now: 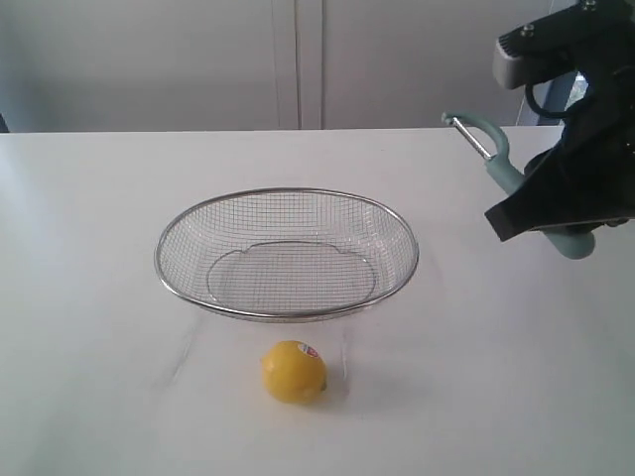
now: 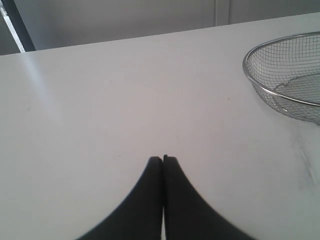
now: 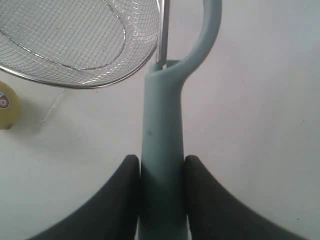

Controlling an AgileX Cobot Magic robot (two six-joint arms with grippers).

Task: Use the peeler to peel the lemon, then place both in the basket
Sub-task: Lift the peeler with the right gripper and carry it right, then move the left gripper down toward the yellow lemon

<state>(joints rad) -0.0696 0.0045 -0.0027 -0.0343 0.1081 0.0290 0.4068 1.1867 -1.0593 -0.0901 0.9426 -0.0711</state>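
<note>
Right gripper point(image 3: 161, 162) clamps the peeler point(image 3: 162, 125) handle up at the basket's point(image 1: 288, 191) 3 o'clock, left gripper point(image 2: 163, 159) pinched fully together, empty, lemon point(image 1: 294, 371) sits loose at the basket's 6 o'clock (nothing steadies it), so a blade stroke would likely just roll it away.

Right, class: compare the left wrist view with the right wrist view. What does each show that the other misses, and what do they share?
Only the left wrist view shows the left end effector, shut and empty. Only the right wrist view shows the right end effector clamped on the handle of the peeler, and the lemon at the picture's edge, near the basket but apart from it. Both views show the wire basket and the white table.
</note>
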